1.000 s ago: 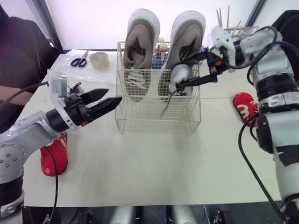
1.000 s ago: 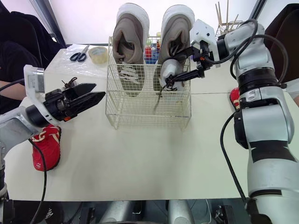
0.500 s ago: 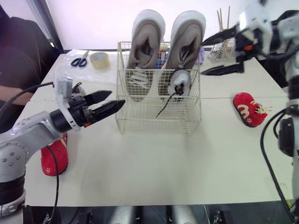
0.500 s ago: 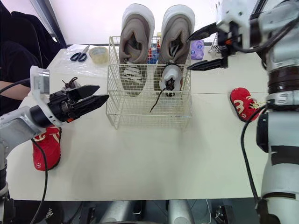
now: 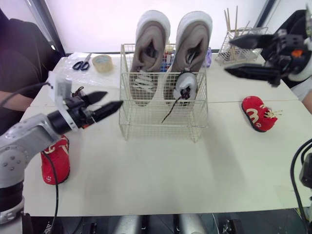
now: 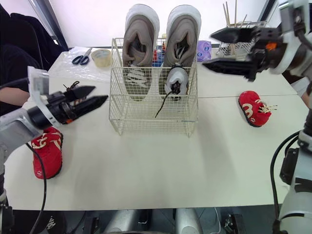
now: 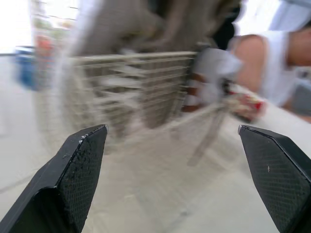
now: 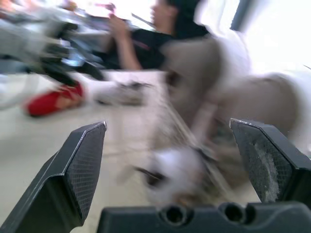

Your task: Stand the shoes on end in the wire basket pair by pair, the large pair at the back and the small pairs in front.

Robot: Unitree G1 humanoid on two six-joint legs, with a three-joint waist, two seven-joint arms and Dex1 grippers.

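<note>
The wire basket [image 5: 163, 124] stands mid-table. Two large beige shoes [image 5: 148, 46] [image 5: 193, 44] stand on end along its back. One small grey shoe [image 5: 185, 87] stands in the front right part, its lace hanging through the wire. A red small shoe [image 5: 258, 113] lies on the table to the right, another red shoe [image 5: 55, 160] at the left edge. A small shoe with dark laces [image 6: 72, 87] lies behind my left arm, mostly hidden. My left gripper [image 5: 113, 99] is open and holds nothing, left of the basket. My right gripper [image 5: 228, 56] is open, up and right of the basket.
Scissors [image 5: 83, 62] and a tape roll [image 5: 103, 63] lie at the back left on clear plastic. A small wire rack with sticks [image 5: 241, 44] stands at the back right. A person in black [image 5: 19, 63] sits at the left.
My right gripper let go of the small grey shoe, now standing in the basket, and drew back up and to the right. My left gripper moved slightly left.
</note>
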